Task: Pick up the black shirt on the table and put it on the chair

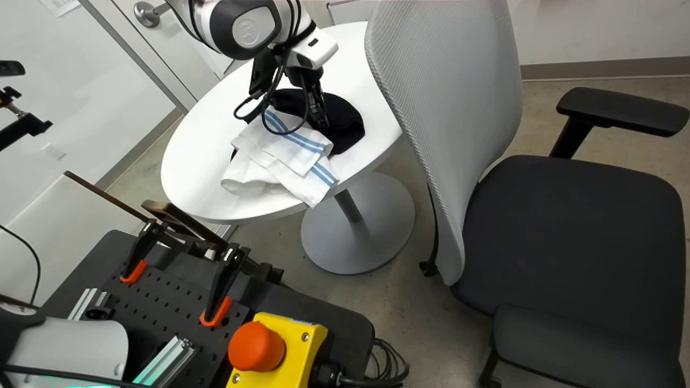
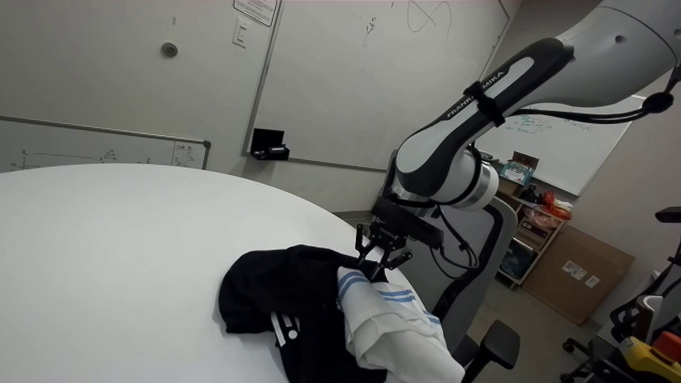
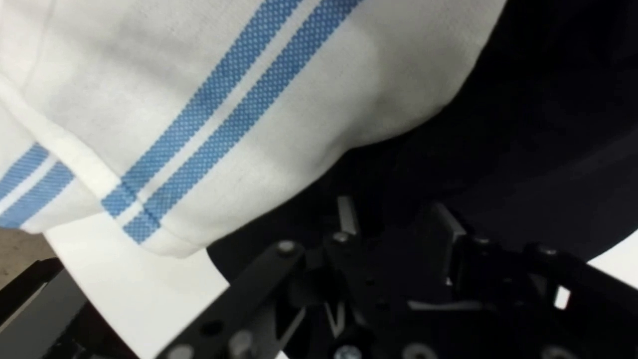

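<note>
The black shirt (image 1: 347, 126) lies crumpled on the white round table (image 1: 197, 156); it also shows in an exterior view (image 2: 290, 290) and in the wrist view (image 3: 543, 149). A white towel with blue stripes (image 1: 280, 161) covers part of it. The office chair (image 1: 571, 231) stands beside the table, with a grey mesh back and a dark seat. My gripper (image 2: 370, 269) points down at the shirt near the towel's edge. In the wrist view its fingertips (image 3: 396, 214) are apart over black cloth. Whether cloth lies between them is too dark to tell.
The chair's backrest (image 1: 453, 81) rises between table and seat, close to the table edge. A black armrest (image 1: 622, 110) stands at the seat's side. A dark cart with clamps and a yellow emergency-stop box (image 1: 280, 350) is in the foreground of an exterior view.
</note>
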`<action>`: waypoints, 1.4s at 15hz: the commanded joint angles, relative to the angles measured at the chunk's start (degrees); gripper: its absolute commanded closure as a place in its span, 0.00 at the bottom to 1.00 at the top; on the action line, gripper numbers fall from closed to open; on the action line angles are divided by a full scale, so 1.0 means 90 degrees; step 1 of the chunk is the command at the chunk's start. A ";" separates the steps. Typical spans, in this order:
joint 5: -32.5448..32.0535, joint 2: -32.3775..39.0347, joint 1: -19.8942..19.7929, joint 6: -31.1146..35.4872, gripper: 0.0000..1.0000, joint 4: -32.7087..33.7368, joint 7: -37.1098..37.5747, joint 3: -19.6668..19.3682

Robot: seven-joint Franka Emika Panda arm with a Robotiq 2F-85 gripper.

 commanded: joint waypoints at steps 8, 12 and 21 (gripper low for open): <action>-0.0186 -0.0081 0.0000 -0.0361 1.00 0.0202 0.0480 -0.0078; -0.0056 -0.0698 -0.0295 -0.0404 1.00 -0.0070 0.0323 0.0044; 0.0294 -0.2612 -0.0769 -0.0703 1.00 -0.0748 0.0071 0.0408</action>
